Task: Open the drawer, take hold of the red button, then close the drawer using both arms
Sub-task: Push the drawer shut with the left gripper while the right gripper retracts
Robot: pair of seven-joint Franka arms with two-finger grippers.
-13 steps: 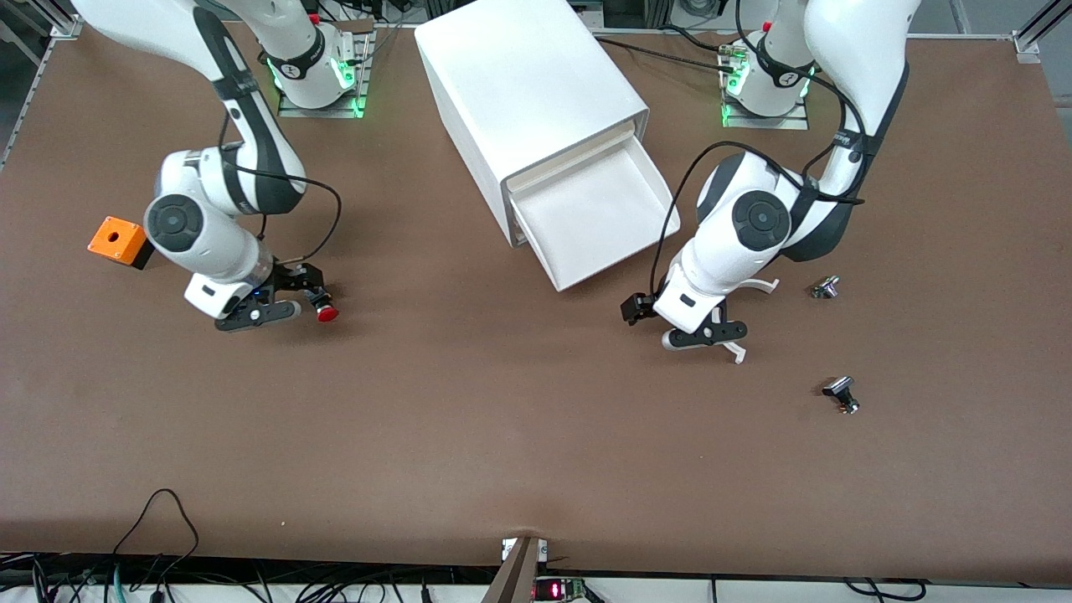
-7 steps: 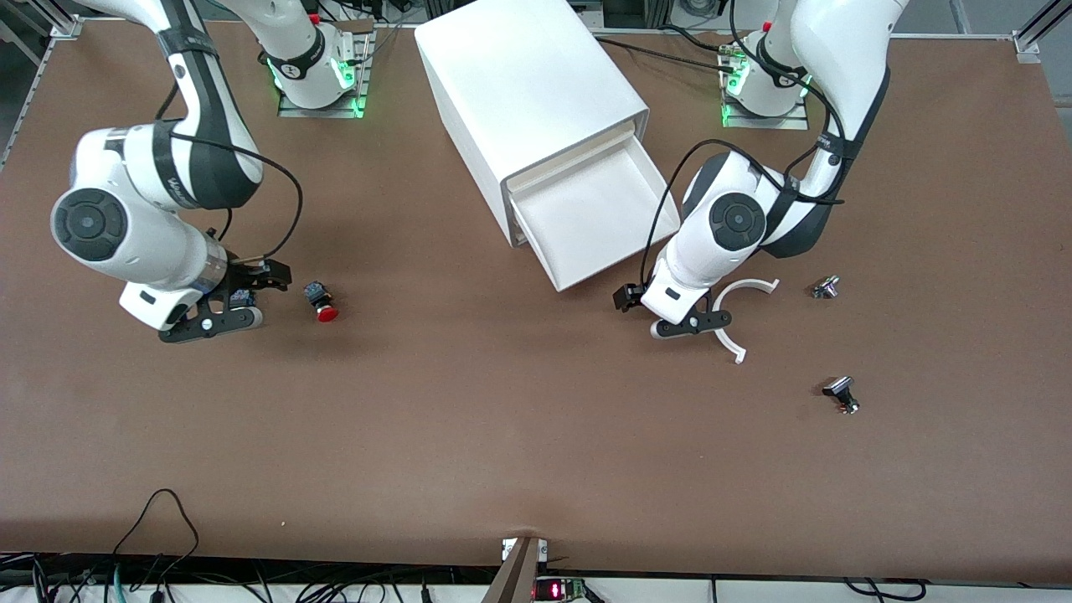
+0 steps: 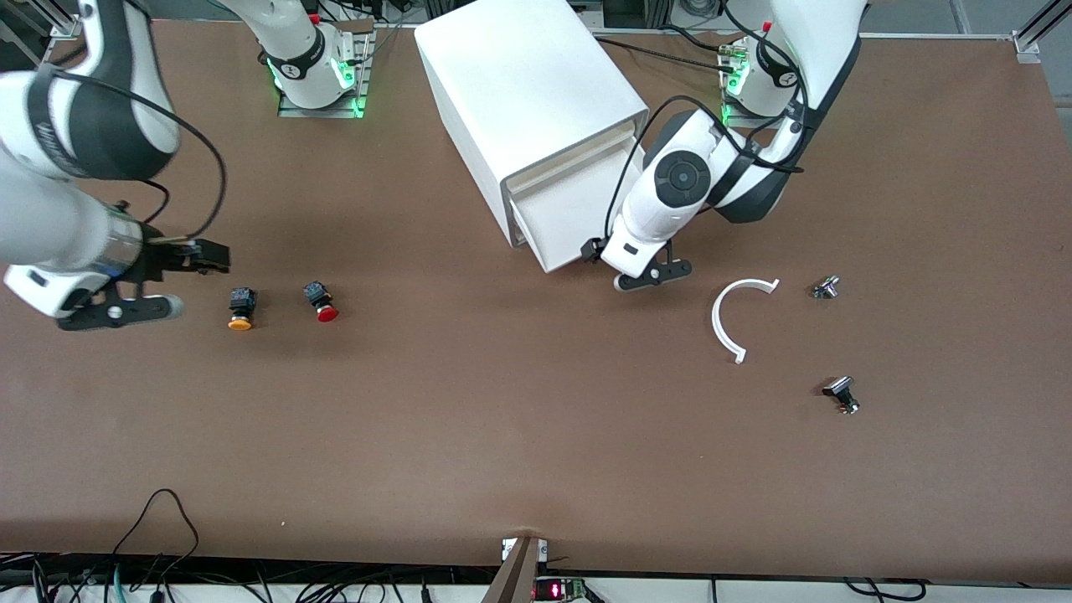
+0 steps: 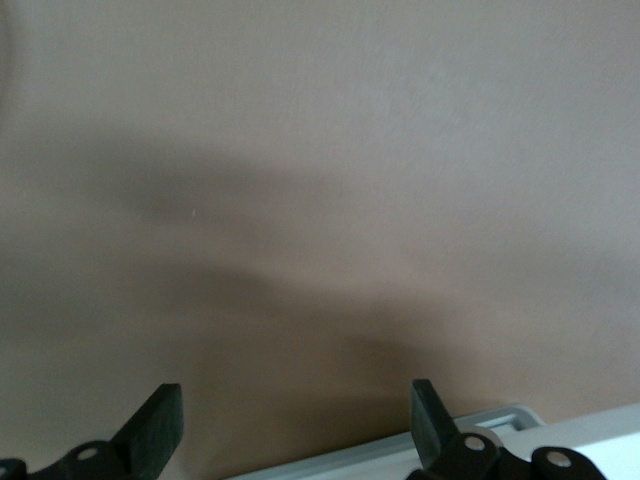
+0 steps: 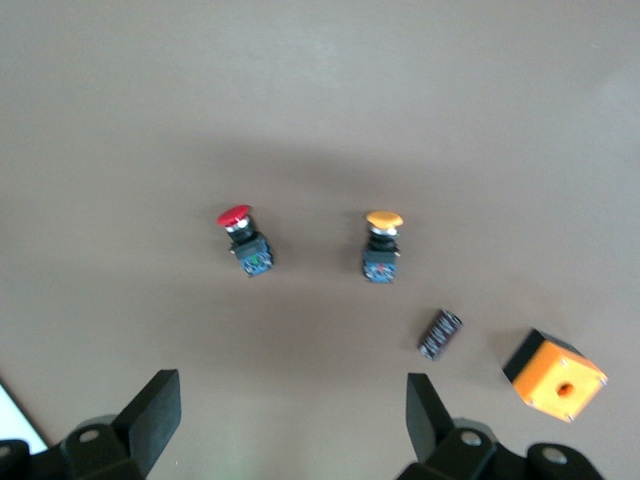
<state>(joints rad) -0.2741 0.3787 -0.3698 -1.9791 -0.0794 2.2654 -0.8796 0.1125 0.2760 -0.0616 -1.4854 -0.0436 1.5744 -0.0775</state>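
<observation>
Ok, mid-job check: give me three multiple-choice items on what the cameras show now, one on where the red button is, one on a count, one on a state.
1. Where is the red button?
A. In the drawer
B. On the table beside the orange-capped button
C. In the right claw

2. How many mushroom-cap buttons lie on the table?
A. One
B. Two
C. Four

3. What state is the drawer in?
A. Pulled out
B. Fully shut
C. Lifted off the cabinet

Answers:
1 B: it lies on the brown table next to the orange-capped button, toward the right arm's end, with the right claw open and empty above the table nearby.
2 B: the right wrist view shows one red cap and one orange cap.
3 A: its tray sticks out of the cabinet, with the open left claw at its front lip.
</observation>
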